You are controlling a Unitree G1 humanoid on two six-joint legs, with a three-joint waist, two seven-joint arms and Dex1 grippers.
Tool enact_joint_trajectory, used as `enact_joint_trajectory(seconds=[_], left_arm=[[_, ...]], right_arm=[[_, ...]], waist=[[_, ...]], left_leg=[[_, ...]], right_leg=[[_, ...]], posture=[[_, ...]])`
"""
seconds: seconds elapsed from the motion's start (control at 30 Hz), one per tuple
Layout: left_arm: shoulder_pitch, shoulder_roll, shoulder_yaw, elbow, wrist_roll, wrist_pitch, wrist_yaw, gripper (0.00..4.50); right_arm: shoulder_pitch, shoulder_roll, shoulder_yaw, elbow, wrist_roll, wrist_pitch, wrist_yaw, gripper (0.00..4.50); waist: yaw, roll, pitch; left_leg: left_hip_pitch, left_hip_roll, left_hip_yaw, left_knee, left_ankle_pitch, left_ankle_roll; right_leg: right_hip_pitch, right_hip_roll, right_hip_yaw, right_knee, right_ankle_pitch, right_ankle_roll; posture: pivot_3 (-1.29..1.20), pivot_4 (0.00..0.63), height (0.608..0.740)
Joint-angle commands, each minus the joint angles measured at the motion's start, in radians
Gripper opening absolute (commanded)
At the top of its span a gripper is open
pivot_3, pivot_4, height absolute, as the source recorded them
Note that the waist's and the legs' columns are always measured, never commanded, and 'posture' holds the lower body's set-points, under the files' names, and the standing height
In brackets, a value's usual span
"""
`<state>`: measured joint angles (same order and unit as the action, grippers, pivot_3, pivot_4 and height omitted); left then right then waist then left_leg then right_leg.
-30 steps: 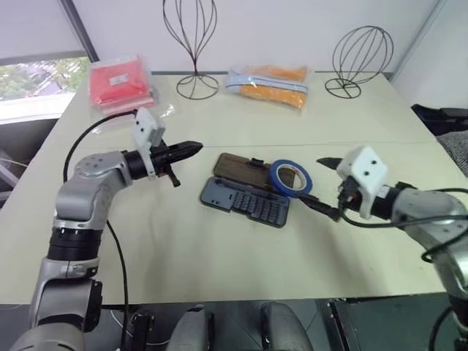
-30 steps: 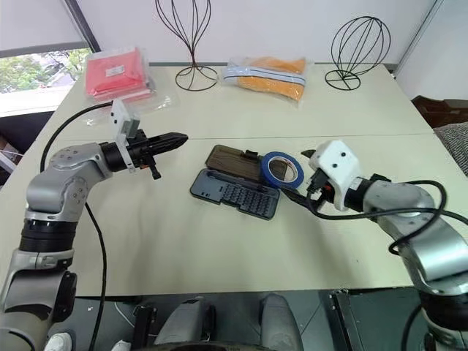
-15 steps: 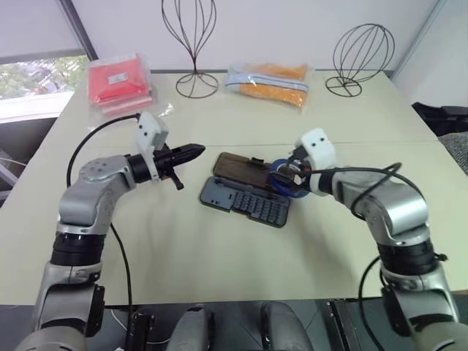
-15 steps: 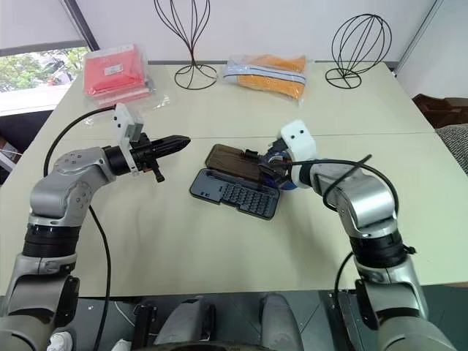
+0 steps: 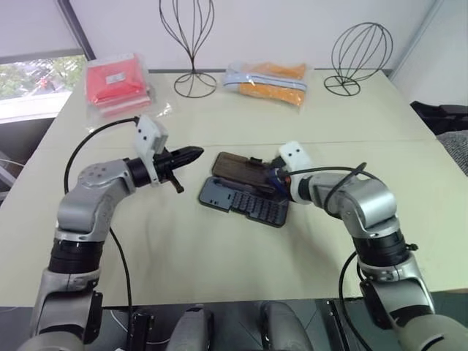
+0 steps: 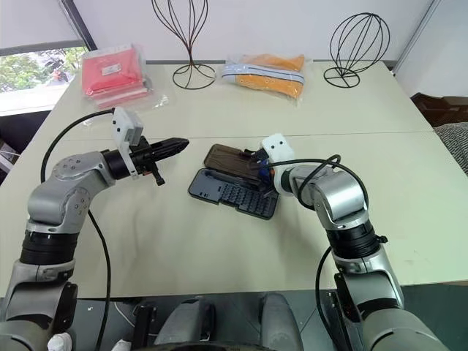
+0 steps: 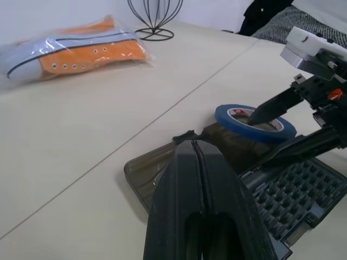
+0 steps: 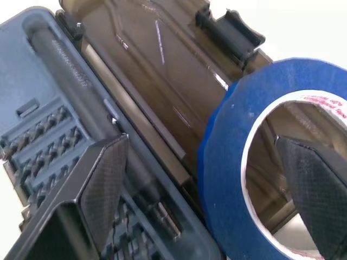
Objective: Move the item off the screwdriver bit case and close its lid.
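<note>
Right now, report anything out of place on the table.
A blue ring-shaped roll of tape lies on the open smoky-brown lid of the dark grey bit case, blocking it from closing.

1 blue tape roll [image 7: 255,122] | 1 bit case [image 5: 245,201] w/ 1 smoky lid [image 5: 240,167] flipped open | 2 wire stands [image 5: 191,45] | 1 red packet [image 5: 115,82] | 1 bagged orange shoe [image 5: 267,80] | 2 grippers, left gripper [image 5: 191,153] + right gripper [image 8: 206,179]
</note>
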<state>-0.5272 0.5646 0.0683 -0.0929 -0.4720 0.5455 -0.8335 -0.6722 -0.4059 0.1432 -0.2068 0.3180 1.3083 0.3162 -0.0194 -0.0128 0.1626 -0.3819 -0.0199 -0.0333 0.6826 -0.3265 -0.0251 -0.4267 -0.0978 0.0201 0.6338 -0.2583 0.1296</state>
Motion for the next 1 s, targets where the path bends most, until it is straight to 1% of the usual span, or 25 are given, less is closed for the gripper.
enact_joint_trajectory(seconds=[0.03,0.17,0.2,0.4,0.5,0.63,0.73,0.77,0.9,0.97,1.0], left_arm=[[0.000,0.011,0.037,-0.048,-0.024,0.005,0.012,0.00],[0.007,0.011,0.039,-0.059,-0.026,0.010,0.020,0.00],[0.008,0.011,0.039,-0.061,-0.027,0.011,0.021,0.00],[0.004,0.013,0.036,-0.054,-0.027,0.005,0.027,0.00],[-0.001,0.010,0.031,-0.047,-0.025,0.000,0.029,0.00],[-0.004,0.007,0.025,-0.043,-0.024,-0.002,0.027,0.00],[-0.013,0.003,0.018,-0.029,-0.022,-0.004,0.022,0.00],[-0.014,0.002,0.016,-0.026,-0.022,-0.005,0.020,0.00],[-0.028,-0.006,0.000,-0.003,-0.014,-0.018,0.010,0.00],[-0.036,-0.008,-0.004,0.007,-0.012,-0.023,0.007,0.00],[-0.041,-0.010,-0.006,0.013,-0.010,-0.026,0.005,0.00]], right_arm=[[-0.015,0.017,-0.003,0.023,-0.016,-0.012,-0.011,2.58],[-0.020,0.029,-0.012,0.045,-0.024,-0.021,-0.014,0.51],[-0.021,0.031,-0.015,0.047,-0.024,-0.021,-0.014,0.43],[-0.019,0.031,-0.037,0.031,-0.028,-0.025,-0.021,0.43],[-0.027,0.010,-0.109,-0.020,-0.073,-0.115,-0.078,0.43],[-0.031,-0.071,-0.174,-0.046,-0.190,-0.286,-0.177,0.43],[-0.008,-0.096,-0.330,-0.001,-0.254,-0.368,-0.301,0.43],[-0.001,-0.101,-0.361,0.015,-0.267,-0.383,-0.325,0.43],[0.021,-0.099,-0.570,0.154,-0.304,-0.362,-0.474,0.43],[0.017,-0.093,-0.633,0.195,-0.310,-0.355,-0.522,0.43],[0.008,-0.084,-0.685,0.222,-0.306,-0.342,-0.556,0.43]], waist=[[0.000,0.000,0.000],[0.000,0.000,0.000],[0.000,0.000,0.000],[-0.001,0.000,0.000],[0.000,0.000,0.000],[0.008,0.001,0.000],[0.005,0.000,0.000],[0.005,0.000,0.000],[0.006,0.000,0.000],[0.004,0.001,0.000],[0.003,0.001,0.000]], left_leg=[[0.000,0.000,0.000,0.000,0.000,0.000],[0.000,0.000,0.000,0.000,0.000,0.000],[0.000,0.000,0.000,0.000,0.000,0.000],[0.000,0.000,0.000,0.000,0.000,0.000],[0.000,0.000,0.000,0.000,0.000,0.000],[-0.003,-0.001,0.000,0.001,0.000,-0.001],[-0.003,-0.001,0.000,0.001,0.001,-0.001],[-0.003,-0.001,0.001,0.000,0.001,-0.001],[-0.003,-0.001,0.001,0.000,0.001,-0.001],[-0.003,-0.001,0.002,0.000,0.001,-0.001],[-0.003,-0.001,0.003,0.000,0.001,-0.001]], right_leg=[[0.000,0.000,0.000,0.000,0.000,0.000],[0.000,0.000,0.000,0.000,0.000,0.000],[0.000,0.000,0.000,0.000,0.000,0.000],[0.000,0.000,0.000,0.000,0.000,0.000],[0.000,0.000,0.000,0.000,0.000,0.000],[-0.002,0.000,0.000,0.000,0.000,0.000],[-0.002,0.000,0.000,0.000,0.000,0.000],[-0.002,0.000,0.000,0.000,0.000,0.000],[-0.002,0.000,0.000,0.000,0.000,0.000],[-0.002,0.000,0.000,0.000,0.000,0.000],[-0.002,0.000,0.000,0.000,0.000,0.000]], posture=[[0.00,0.150,0.740],[0.00,0.150,0.740],[0.00,0.150,0.740],[0.00,0.150,0.740],[0.00,0.150,0.740],[0.00,0.150,0.740],[0.00,0.150,0.740],[0.00,0.150,0.740],[0.00,0.150,0.740],[0.00,0.150,0.740],[0.00,0.150,0.740]])
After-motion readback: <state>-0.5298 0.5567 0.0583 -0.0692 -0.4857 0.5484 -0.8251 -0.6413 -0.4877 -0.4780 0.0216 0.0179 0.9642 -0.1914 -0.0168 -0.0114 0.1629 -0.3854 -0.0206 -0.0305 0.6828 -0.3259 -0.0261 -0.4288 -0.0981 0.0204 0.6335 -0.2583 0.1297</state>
